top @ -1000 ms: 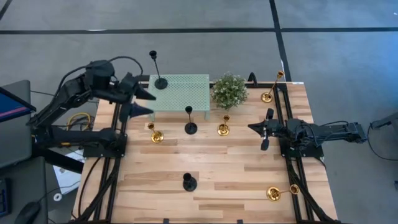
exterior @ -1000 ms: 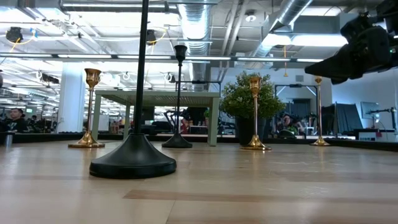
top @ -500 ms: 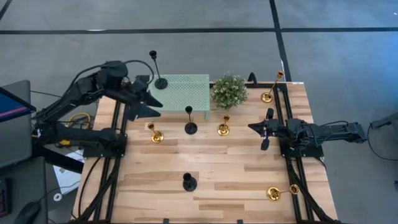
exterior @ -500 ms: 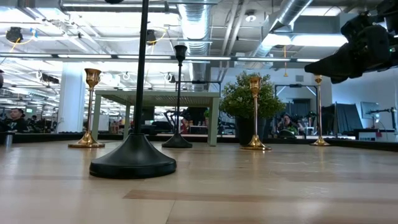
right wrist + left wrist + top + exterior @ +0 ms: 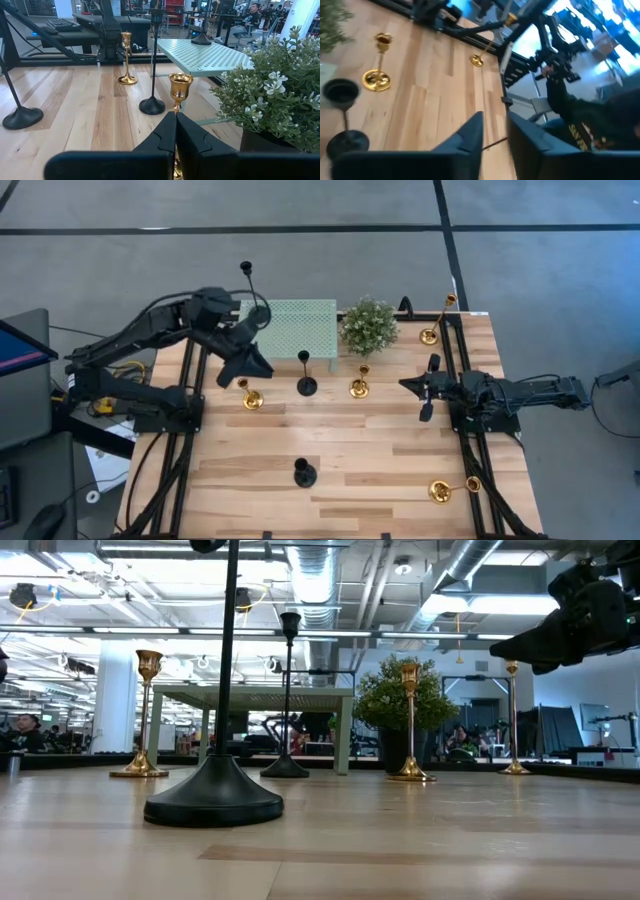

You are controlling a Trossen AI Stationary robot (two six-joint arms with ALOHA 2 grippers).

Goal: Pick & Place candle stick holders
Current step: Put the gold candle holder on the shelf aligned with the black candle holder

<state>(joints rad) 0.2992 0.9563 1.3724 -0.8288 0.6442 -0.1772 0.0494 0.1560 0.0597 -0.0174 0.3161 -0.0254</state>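
Black and gold candle stick holders stand on their round bases on the wooden table. One black holder (image 5: 258,313) stands on the mint-green little table (image 5: 300,330). Another black holder (image 5: 306,385) and two gold ones (image 5: 250,396) (image 5: 360,388) stand in front of it. My left gripper (image 5: 250,370) hangs above the left gold holder, by the little table's near left corner. Its fingers (image 5: 470,137) are close together with a narrow gap and nothing between them. My right gripper (image 5: 405,385) hovers shut to the right of the middle gold holder (image 5: 180,82), apart from it.
A bushy potted plant (image 5: 369,325) stands right of the little table. A tall gold holder (image 5: 430,335) stands at the far right. A black holder (image 5: 303,473) stands near the front edge. Another gold one (image 5: 445,490) stands at the near right. Bare wood lies between them.
My left gripper has swung from beside the little table's left edge toward the right and the near edge, ending over the left gold holder. Its wide-spread fingers have drawn nearly together. No holder has moved.
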